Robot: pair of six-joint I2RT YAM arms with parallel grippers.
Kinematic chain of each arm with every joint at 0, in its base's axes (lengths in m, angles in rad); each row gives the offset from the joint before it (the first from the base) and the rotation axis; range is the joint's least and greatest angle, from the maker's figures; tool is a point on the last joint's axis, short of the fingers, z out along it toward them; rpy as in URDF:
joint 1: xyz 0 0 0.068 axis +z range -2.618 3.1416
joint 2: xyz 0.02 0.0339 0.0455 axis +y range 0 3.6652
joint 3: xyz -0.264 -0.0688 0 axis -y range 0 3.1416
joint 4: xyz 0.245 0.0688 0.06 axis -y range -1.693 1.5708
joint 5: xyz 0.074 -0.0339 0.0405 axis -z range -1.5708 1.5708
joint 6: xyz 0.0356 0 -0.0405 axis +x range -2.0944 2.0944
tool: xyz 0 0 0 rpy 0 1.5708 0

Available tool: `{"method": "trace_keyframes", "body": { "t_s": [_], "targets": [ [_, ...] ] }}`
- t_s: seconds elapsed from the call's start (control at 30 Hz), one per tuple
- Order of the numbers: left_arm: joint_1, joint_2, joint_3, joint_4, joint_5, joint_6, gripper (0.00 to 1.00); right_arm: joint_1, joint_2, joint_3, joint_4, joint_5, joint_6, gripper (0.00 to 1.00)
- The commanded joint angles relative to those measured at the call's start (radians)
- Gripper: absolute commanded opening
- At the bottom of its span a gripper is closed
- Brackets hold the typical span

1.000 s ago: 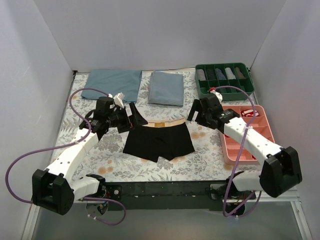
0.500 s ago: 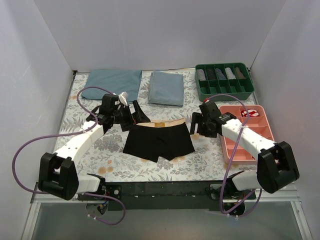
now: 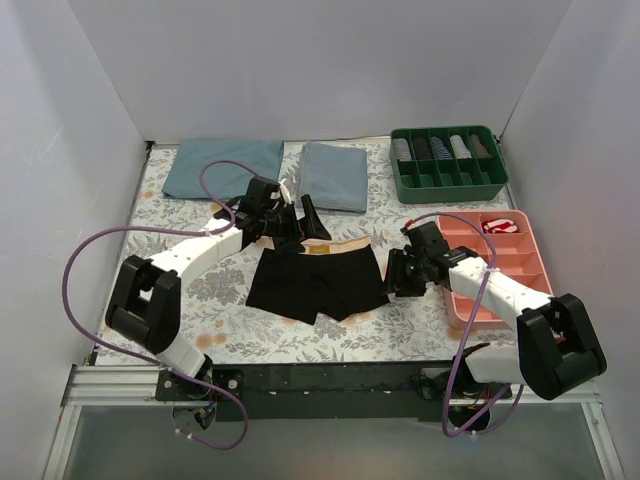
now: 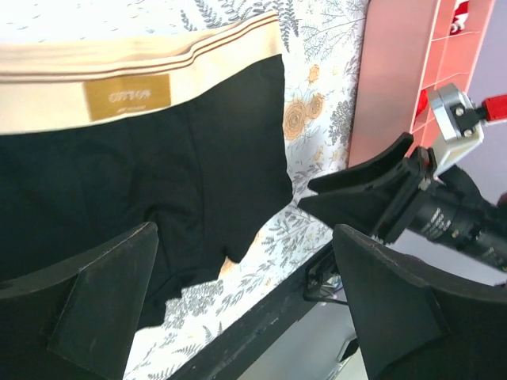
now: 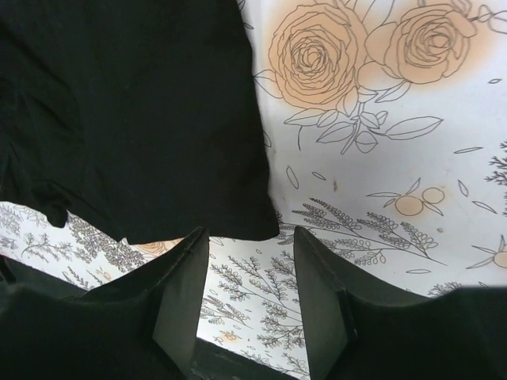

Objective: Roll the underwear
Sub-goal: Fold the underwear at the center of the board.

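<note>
Left gripper [image 3: 298,222] hovers, spread wide, over the waistband [image 3: 318,245] of the underwear [image 3: 318,282], which lies flat mid-way across the floral table [image 3: 200,300]. Right gripper [image 3: 396,274], fingers parted, hangs just beside the garment's right leg.

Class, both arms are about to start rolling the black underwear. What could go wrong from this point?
1. The right gripper hangs open at a hem corner of the underwear; it might catch one layer only, or miss.
2. The left gripper is open by the waistband, the opposite end; the roll could start skewed.
3. The right arm lies close to the pink tray and may nudge it.
</note>
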Motion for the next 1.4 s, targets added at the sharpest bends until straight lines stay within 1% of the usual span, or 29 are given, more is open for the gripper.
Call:
{"method": "trace_keyframes", "body": {
  "t_s": [0.0, 0.07, 0.17, 0.4, 0.47, 0.57, 0.63, 0.67, 0.73, 0.8, 0.87, 0.97, 1.0, 1.03, 1.07, 1.1, 1.13, 1.2, 1.23, 1.27, 1.37],
  "targets": [
    [-0.050, 0.060, 0.105, -0.028, -0.059, -0.010, 0.92, -0.004, -0.029, -0.031, 0.063, -0.050, -0.010, 0.54],
    [-0.057, 0.074, 0.122, -0.028, -0.067, -0.018, 0.92, -0.010, -0.035, -0.048, 0.088, -0.048, -0.005, 0.52],
    [-0.073, 0.097, 0.145, -0.030, -0.073, -0.021, 0.92, -0.021, -0.024, -0.070, 0.114, -0.054, 0.004, 0.46],
    [-0.085, 0.158, 0.204, -0.039, -0.068, -0.007, 0.92, -0.044, 0.023, -0.124, 0.212, -0.123, 0.036, 0.40],
    [-0.088, 0.184, 0.240, -0.067, -0.068, 0.007, 0.92, -0.047, 0.037, -0.137, 0.232, -0.126, 0.041, 0.40],
    [-0.093, 0.200, 0.254, -0.085, -0.076, 0.017, 0.92, -0.055, 0.052, -0.141, 0.241, -0.125, 0.044, 0.37],
    [-0.091, 0.204, 0.260, -0.085, -0.073, 0.019, 0.92, -0.056, 0.054, -0.150, 0.247, -0.123, 0.046, 0.33],
    [-0.091, 0.210, 0.261, -0.087, -0.071, 0.020, 0.92, -0.061, 0.051, -0.155, 0.244, -0.122, 0.046, 0.25],
    [-0.091, 0.210, 0.260, -0.088, -0.073, 0.020, 0.92, -0.061, 0.043, -0.164, 0.246, -0.123, 0.050, 0.19],
    [-0.093, 0.212, 0.258, -0.085, -0.074, 0.023, 0.92, -0.061, 0.035, -0.179, 0.244, -0.125, 0.053, 0.08],
    [-0.091, 0.213, 0.263, -0.088, -0.068, 0.026, 0.91, -0.061, 0.017, -0.202, 0.235, -0.131, 0.061, 0.01],
    [-0.094, 0.241, 0.299, -0.088, -0.058, 0.025, 0.89, -0.061, -0.024, -0.238, 0.249, -0.140, 0.081, 0.01],
    [-0.103, 0.271, 0.316, -0.093, -0.055, 0.020, 0.88, -0.061, -0.034, -0.259, 0.252, -0.145, 0.084, 0.01],
    [-0.110, 0.292, 0.338, -0.102, -0.053, 0.019, 0.85, -0.059, -0.044, -0.267, 0.253, -0.149, 0.088, 0.01],
    [-0.117, 0.318, 0.403, -0.119, -0.067, 0.017, 0.85, -0.061, -0.050, -0.275, 0.264, -0.154, 0.096, 0.01],
    [-0.142, 0.344, 0.437, -0.154, -0.077, 0.017, 0.85, -0.061, -0.054, -0.290, 0.269, -0.156, 0.098, 0.01],
    [-0.151, 0.399, 0.479, -0.176, -0.094, 0.016, 0.84, -0.061, -0.060, -0.295, 0.270, -0.154, 0.101, 0.01],
    [-0.183, 0.454, 0.591, -0.229, -0.120, 0.011, 0.84, -0.059, -0.063, -0.299, 0.272, -0.149, 0.105, 0.01],
    [-0.192, 0.517, 0.629, -0.251, -0.124, 0.008, 0.82, -0.059, -0.063, -0.301, 0.273, -0.142, 0.105, 0.01],
    [-0.211, 0.543, 0.708, -0.272, -0.128, 0.005, 0.81, -0.061, -0.061, -0.299, 0.272, -0.140, 0.105, 0.01],
    [-0.237, 0.638, 0.801, -0.326, -0.148, -0.004, 0.77, -0.061, -0.061, -0.298, 0.270, -0.131, 0.105, 0.01]
  ]
}}
